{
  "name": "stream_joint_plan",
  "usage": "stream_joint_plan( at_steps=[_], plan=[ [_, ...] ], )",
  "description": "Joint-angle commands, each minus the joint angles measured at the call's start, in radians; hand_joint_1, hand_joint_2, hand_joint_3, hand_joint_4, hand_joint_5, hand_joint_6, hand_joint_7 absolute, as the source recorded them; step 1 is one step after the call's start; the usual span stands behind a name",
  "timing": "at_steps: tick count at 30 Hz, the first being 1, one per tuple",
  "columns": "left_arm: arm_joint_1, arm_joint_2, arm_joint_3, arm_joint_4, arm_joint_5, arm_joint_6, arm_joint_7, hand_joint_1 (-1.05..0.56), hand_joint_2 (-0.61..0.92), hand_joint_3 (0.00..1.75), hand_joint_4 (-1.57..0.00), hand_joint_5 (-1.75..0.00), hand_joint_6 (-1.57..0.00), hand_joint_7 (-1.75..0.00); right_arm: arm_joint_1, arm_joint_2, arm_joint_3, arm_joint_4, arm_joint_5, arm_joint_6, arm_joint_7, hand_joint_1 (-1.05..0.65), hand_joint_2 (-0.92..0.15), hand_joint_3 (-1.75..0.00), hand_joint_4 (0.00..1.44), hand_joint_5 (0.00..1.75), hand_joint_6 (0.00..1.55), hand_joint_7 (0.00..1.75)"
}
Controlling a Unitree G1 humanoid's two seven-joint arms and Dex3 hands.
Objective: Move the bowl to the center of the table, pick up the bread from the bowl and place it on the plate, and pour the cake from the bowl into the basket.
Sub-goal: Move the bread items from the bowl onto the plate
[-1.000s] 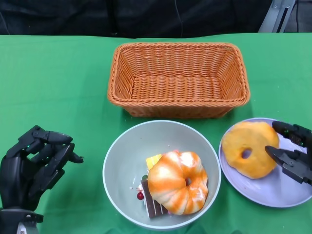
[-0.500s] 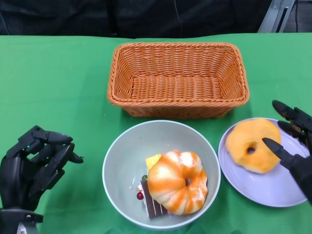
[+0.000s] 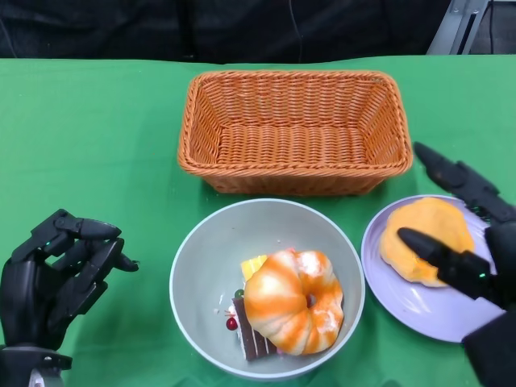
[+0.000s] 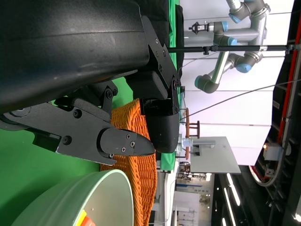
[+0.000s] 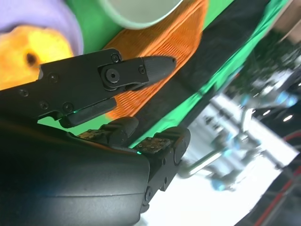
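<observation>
Left hand (image 3: 56, 278) lower left, fingers curled, holding nothing. Bowl (image 3: 205, 266) bottom center, cake (image 3: 251, 322) under second bread (image 3: 294, 300). Basket (image 3: 295, 129) above. Your right hand (image 3: 476, 258) spread over bread (image 3: 427, 234) on plate (image 3: 419, 302). Pour not done.

One wicker basket (image 3: 295, 129) at back of green table (image 3: 97, 145). One pale green bowl (image 3: 210, 266) in front of it. One lavender plate (image 3: 427, 310) beside bowl. Two ring-shaped breads — orange-and-white glazed one (image 3: 294, 300) in bowl, plain orange one (image 3: 427, 234) on plate. One cake slice (image 3: 250, 334) in bowl — mostly hidden under glazed bread. Two black hands — left hand (image 3: 52, 278), right hand (image 3: 472, 262).
</observation>
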Motion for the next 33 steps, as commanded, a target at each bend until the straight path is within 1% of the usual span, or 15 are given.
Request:
stream_joint_plan(
  at_steps=[1, 8, 16, 19, 23, 30, 33],
  plan=[
    [0.009, 0.011, 0.002, -0.002, 0.009, -0.011, 0.015, -0.19, 0.92, 0.27, -0.83, -1.34, -0.88, -1.04, 0.014, -0.012, 0.008, -0.065, -0.001, 0.020, 0.040, -0.60, -0.92, -0.06, 0.51, 0.20, 0.50, 0.03],
    [0.009, 0.012, 0.005, 0.003, 0.015, -0.021, 0.007, -0.19, 0.92, 0.29, -0.83, -1.34, -0.88, -1.05, 0.003, -0.023, 0.022, -0.105, 0.003, 0.025, 0.113, -0.59, -0.89, -0.01, 0.56, 0.26, 0.57, 0.04],
    [0.008, 0.010, 0.005, 0.005, 0.011, -0.014, 0.005, -0.18, 0.92, 0.28, -0.83, -1.34, -0.88, -1.06, -0.057, -0.084, 0.048, -0.088, -0.049, -0.014, 0.175, -0.65, -0.89, 0.00, 0.59, 0.32, 0.58, 0.03],
    [0.009, 0.009, 0.003, 0.004, 0.010, -0.019, -0.002, -0.18, 0.92, 0.29, -0.83, -1.33, -0.88, -1.05, -0.081, -0.099, 0.062, -0.089, -0.061, -0.002, 0.205, -0.67, -0.88, 0.00, 0.60, 0.33, 0.59, 0.02],
    [0.012, 0.006, 0.002, 0.002, 0.013, -0.023, 0.003, -0.18, 0.92, 0.30, -0.83, -1.33, -0.88, -1.05, -0.104, -0.111, 0.082, -0.092, -0.075, 0.009, 0.238, -0.68, -0.87, 0.00, 0.60, 0.34, 0.61, 0.02],
    [0.017, 0.004, -0.001, -0.008, 0.018, -0.015, 0.012, -0.19, 0.92, 0.28, -0.83, -1.32, -0.88, -1.06, -0.119, -0.113, 0.109, -0.105, -0.104, 0.033, 0.269, -0.71, -0.87, 0.00, 0.59, 0.33, 0.62, 0.02],
    [0.013, 0.005, 0.001, 0.001, 0.013, -0.020, 0.001, -0.19, 0.92, 0.28, -0.82, -1.32, -0.87, -1.05, -0.132, -0.124, 0.121, -0.093, -0.112, 0.017, 0.282, -0.70, -0.88, 0.00, 0.60, 0.32, 0.62, 0.01]
  ],
)
